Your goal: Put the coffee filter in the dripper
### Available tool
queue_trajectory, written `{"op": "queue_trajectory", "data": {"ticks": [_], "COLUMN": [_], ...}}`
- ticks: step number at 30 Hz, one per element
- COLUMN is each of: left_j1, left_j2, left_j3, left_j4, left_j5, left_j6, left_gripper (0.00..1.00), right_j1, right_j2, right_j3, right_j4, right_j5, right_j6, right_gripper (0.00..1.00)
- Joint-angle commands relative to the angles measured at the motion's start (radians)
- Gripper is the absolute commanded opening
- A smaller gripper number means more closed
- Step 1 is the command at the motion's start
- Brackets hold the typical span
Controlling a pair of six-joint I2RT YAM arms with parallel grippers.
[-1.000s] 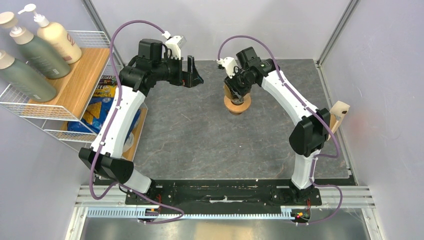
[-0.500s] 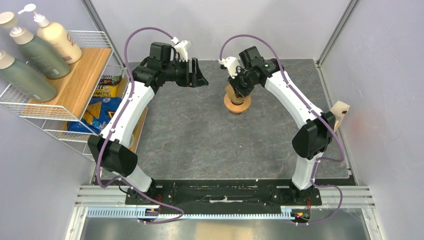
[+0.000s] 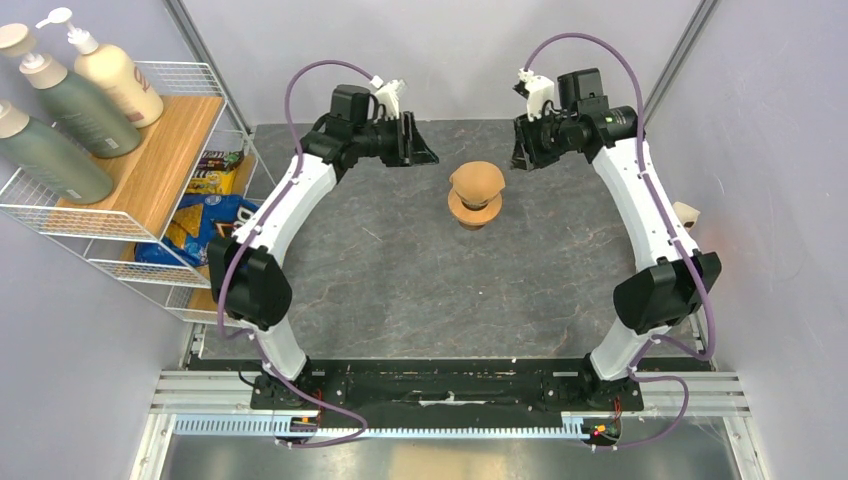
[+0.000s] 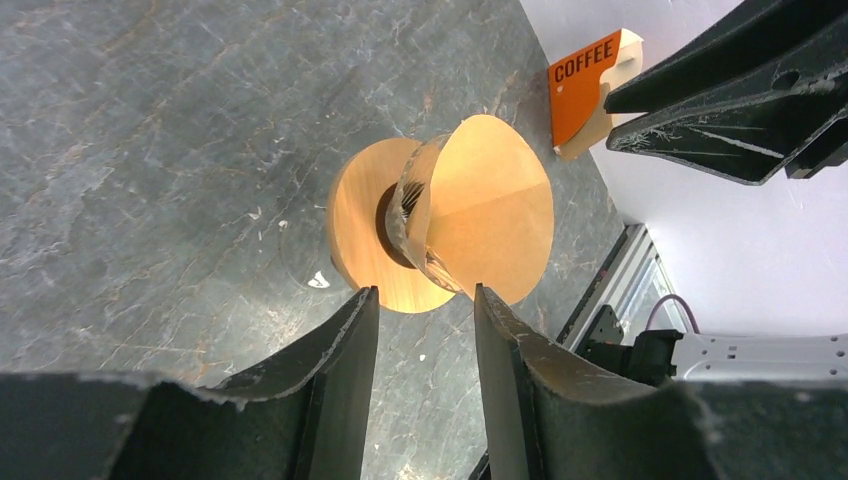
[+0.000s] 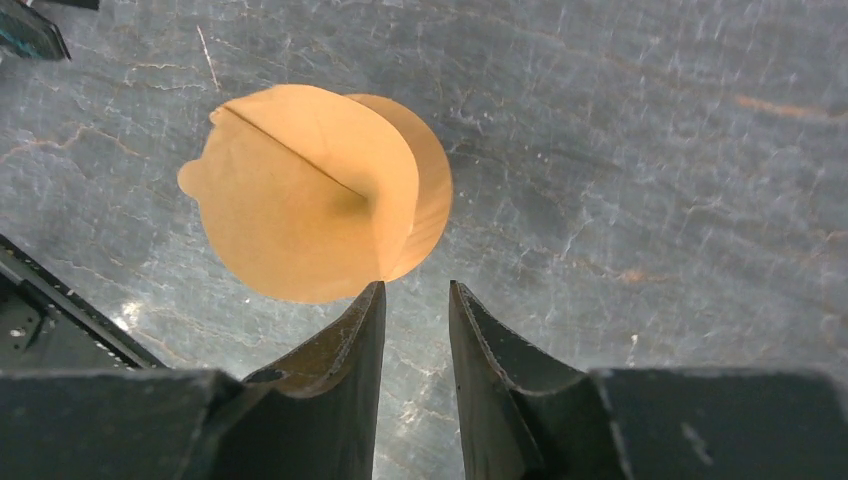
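Observation:
The dripper stands mid-table at the back, its light-wood ring (image 3: 474, 210) around a clear ribbed glass cone (image 4: 408, 215). The tan-brown coffee filter (image 3: 477, 180) sits in the cone, its folded fan standing up above the ring; it also shows in the left wrist view (image 4: 495, 215) and the right wrist view (image 5: 290, 220). My left gripper (image 3: 420, 145) is open and empty, left of the dripper and apart from it. My right gripper (image 3: 520, 150) is open and empty, to the dripper's right and apart from it. In each wrist view the jaws (image 4: 425, 292) (image 5: 417, 285) frame bare table just short of the ring.
A wire shelf (image 3: 150, 215) with lotion bottles (image 3: 110, 70) and snack packs (image 3: 205, 215) stands at the left. A wooden holder with an orange COFFEE sign (image 4: 585, 85) is at the table's right edge (image 3: 685, 212). Walls close the back and sides.
My right gripper has let go of the filter and pulled back to the right. The filter stays in the dripper. My left gripper has moved right, closer to the dripper.

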Motion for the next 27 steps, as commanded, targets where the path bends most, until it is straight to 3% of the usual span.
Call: {"op": "queue_trajectory", "data": {"ticks": [1,27], "left_j1": [-0.036,-0.102], "left_j2": [0.041,0.134], "left_j3": [0.032,0.047], "left_j4": [0.063,0.056], "left_j5": [0.014,0.000], "left_j6": [-0.025,0.002], "left_gripper": [0.47,0.34], "right_j1": [-0.018,-0.029], "right_j2": [-0.013,0.060], "right_j3": [-0.046,-0.098], "right_j4": [0.027,0.045], "right_j5": [-0.076,-0.107], "right_j6": [0.086,0.069], "right_gripper": [0.37,0.27]}}
